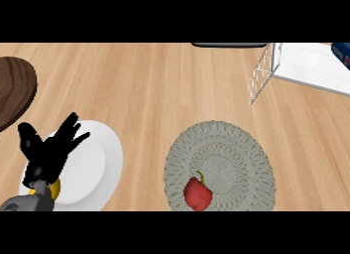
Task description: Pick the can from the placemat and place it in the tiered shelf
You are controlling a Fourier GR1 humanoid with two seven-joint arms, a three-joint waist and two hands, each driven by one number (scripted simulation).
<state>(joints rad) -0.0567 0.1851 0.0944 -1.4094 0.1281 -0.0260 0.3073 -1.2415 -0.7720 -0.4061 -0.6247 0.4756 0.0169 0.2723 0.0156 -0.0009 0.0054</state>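
The can [349, 53] sits in the tiered shelf [302, 67] at the surface's far right corner, not on the placemat [221, 144]. Probably light, stiff, kinda slick, so grab round its sides. One can, one shelf, one placemat, one plate [104, 158]. Left hand [49, 149] near the left front corner, fingers spread, empty.
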